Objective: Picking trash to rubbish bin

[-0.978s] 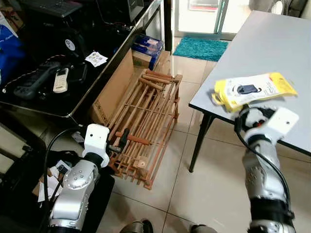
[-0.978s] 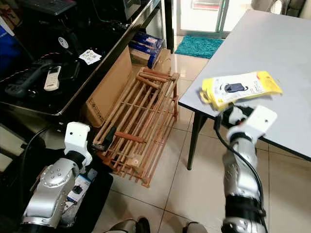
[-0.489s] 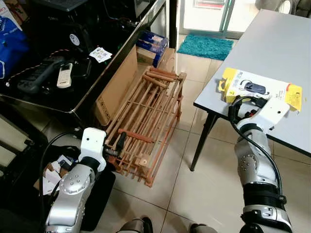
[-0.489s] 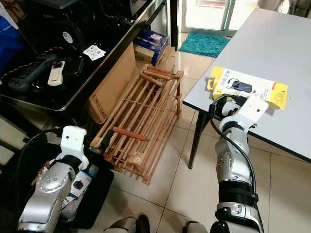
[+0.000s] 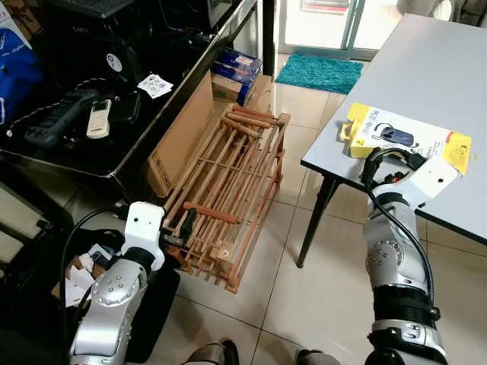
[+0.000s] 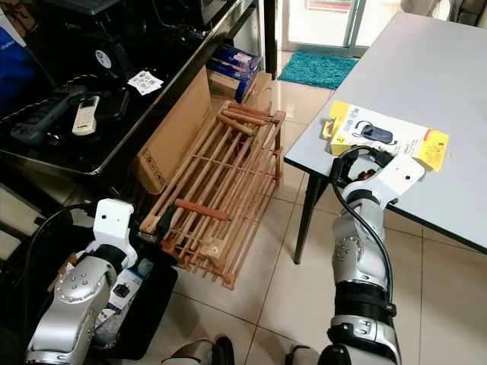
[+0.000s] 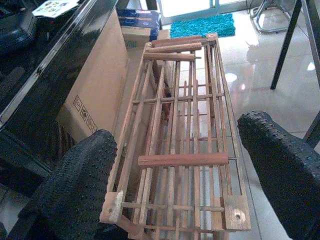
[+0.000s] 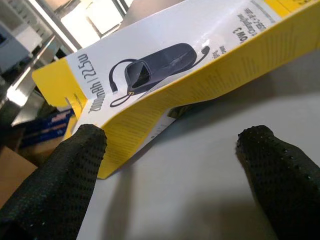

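Since one second ago, we note that the yellow package (image 5: 403, 140) has come down from its raised position above the right end effector (image 8: 175, 165) and now lies flat on the grey tabletop (image 5: 426, 68), near the tabletop's front edge. The right end effector sits on the near side of the package at that edge. In the right wrist view its two black fingers (image 8: 65, 185) stand wide apart with nothing between them; one fingertip touches or nearly touches the package's yellow side, and we cannot tell which. The other finger rests apart from it, over bare tabletop. The package's white face shows a dark printed device and lettering.

The left end effector (image 7: 175, 195) hangs low beside the robot, and its fingers are spread wide with nothing gripped. Directly ahead of it lies a wooden rack (image 5: 228, 190), leaning against a cardboard box (image 5: 179, 137) that stands under a black glass shelf (image 5: 129, 163). Below and behind the left end effector we record a black bag (image 5: 152, 304) on the floor holding paper scraps (image 5: 80, 277).

On the shelf, well beyond the left end effector, we see a white remote (image 5: 97, 120), a dark power strip (image 5: 53, 125) and a small printed card (image 5: 155, 86). A teal mat (image 5: 318, 74) lies on the tiled floor far ahead of both end effectors.
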